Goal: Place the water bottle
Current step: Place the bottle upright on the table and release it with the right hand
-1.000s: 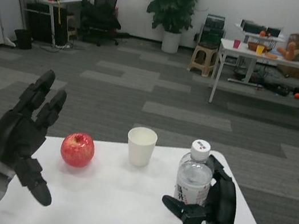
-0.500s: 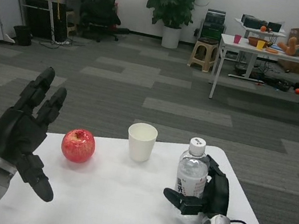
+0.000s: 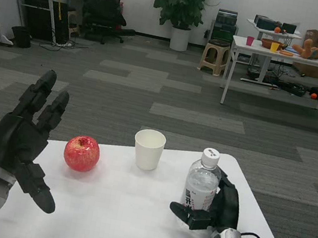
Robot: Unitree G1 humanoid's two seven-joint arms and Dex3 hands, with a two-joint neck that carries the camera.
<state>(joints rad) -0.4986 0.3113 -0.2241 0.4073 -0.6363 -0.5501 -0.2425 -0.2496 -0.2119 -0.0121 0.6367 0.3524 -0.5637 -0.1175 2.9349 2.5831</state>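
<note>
red apple (image 3: 81,153), white paper cup (image 3: 148,149), clear water bottle (image 3: 200,187) with white cap, white table (image 3: 118,210)

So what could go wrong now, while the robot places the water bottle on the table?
The right hand grips the water bottle low, so the tall bottle could tip when the fingers let go. It also stands toward the right side of the white table, not far from the edge. The paper cup nearby might be knocked.
</note>
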